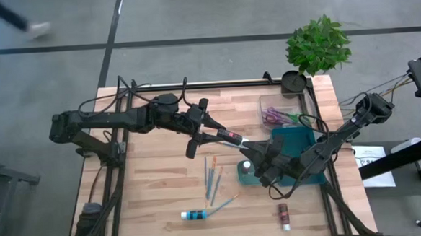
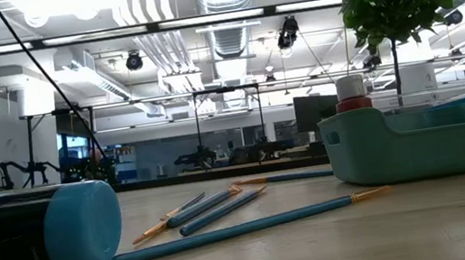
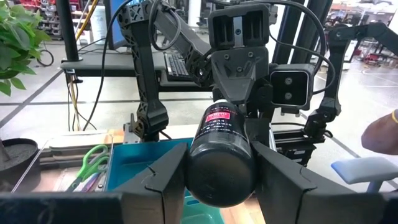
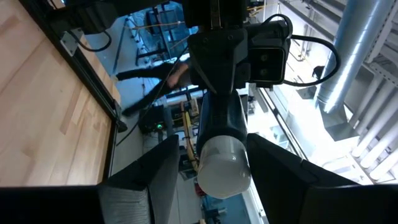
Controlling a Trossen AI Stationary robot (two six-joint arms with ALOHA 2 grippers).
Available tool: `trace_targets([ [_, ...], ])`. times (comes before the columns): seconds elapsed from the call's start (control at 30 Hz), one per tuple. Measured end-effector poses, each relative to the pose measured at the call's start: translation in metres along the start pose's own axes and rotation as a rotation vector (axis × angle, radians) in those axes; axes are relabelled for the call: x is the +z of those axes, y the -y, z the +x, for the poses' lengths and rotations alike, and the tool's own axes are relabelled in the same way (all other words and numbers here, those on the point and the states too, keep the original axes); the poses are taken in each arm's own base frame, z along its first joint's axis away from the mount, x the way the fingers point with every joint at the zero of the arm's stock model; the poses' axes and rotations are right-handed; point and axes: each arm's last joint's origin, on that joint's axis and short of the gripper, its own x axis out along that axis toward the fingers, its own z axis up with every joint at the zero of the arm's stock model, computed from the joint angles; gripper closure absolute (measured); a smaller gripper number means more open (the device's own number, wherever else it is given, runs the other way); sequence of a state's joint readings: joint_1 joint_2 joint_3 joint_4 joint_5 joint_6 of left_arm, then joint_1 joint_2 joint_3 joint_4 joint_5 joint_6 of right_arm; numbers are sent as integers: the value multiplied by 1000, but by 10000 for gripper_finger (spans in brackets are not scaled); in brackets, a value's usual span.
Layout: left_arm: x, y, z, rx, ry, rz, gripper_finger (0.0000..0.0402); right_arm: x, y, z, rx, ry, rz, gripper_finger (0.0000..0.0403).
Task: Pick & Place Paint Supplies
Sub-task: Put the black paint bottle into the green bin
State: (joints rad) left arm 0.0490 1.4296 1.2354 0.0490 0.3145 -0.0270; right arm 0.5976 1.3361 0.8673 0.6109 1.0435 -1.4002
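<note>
Left gripper (image 1: 229, 137): raised over the middle of the light wooden slatted table (image 1: 157, 193), fingers clamped on the black-bodied end of a dark paint tube with a red-and-white label and white cap (image 1: 232, 138). Same tube seen end-on in the left wrist view (image 3: 222, 155), gripped on both sides.

Right gripper (image 1: 259, 157): facing the left one, fingers spread either side of the tube's white cap end (image 4: 224, 165), contact not discernible.

Teal plastic bin (image 1: 300, 138): right part of the table, under the right arm. Small teal container (image 1: 247, 175): just beside the bin.

Blue-handled thin paintbrushes (image 1: 213, 177): lying loose on the table, centre. Blue paint tube with black label (image 1: 194, 216): near the front edge. Brown paint tube (image 1: 283, 215): front right.
</note>
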Motion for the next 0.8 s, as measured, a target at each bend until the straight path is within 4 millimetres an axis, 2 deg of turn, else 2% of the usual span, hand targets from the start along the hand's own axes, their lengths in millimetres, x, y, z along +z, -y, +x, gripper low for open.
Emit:
trace_targets([
  [0.8, 0, 1, 0, -20, -7, -3, 239, 0, 6, 0, -29, -6, -3, 216],
])
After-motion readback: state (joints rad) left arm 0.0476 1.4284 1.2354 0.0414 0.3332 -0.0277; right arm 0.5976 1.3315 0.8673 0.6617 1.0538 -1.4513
